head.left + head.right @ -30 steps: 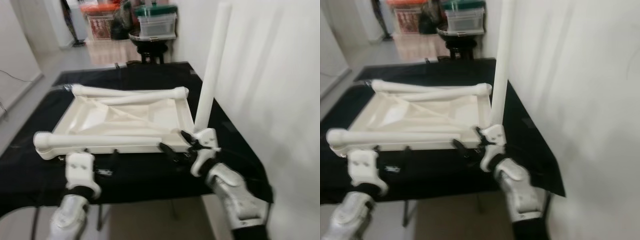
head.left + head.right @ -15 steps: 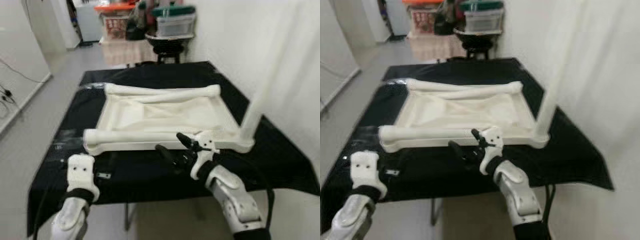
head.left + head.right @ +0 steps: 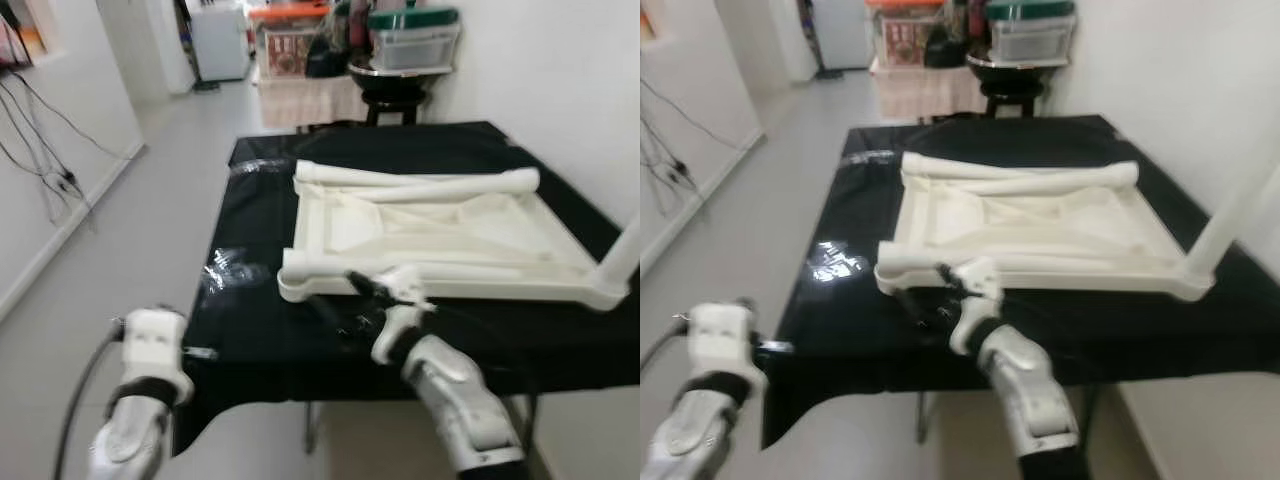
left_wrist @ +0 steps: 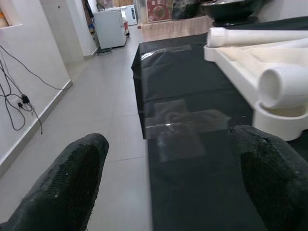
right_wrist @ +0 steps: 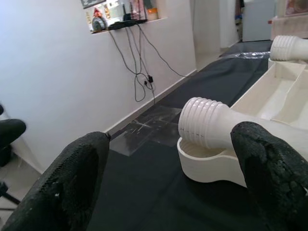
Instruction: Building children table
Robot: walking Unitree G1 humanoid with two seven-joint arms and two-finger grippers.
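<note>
Tabletop (image 3: 440, 225), upside down near the black table's (image 3: 260, 330) front edge, looks stiff, light plastic. Right gripper (image 3: 345, 300), fingers spread wide, faces the loose leg's (image 5: 211, 126) ribbed end, probably the best hold; left gripper (image 4: 168, 192) hangs spread off the corner.

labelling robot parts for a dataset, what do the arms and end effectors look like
Both arms are silver with a white block and a black band at the wrist. The left end effector and the right end effector each have two long black fingers with rounded, grainy tips. A black cable loops beside the left arm.
</note>
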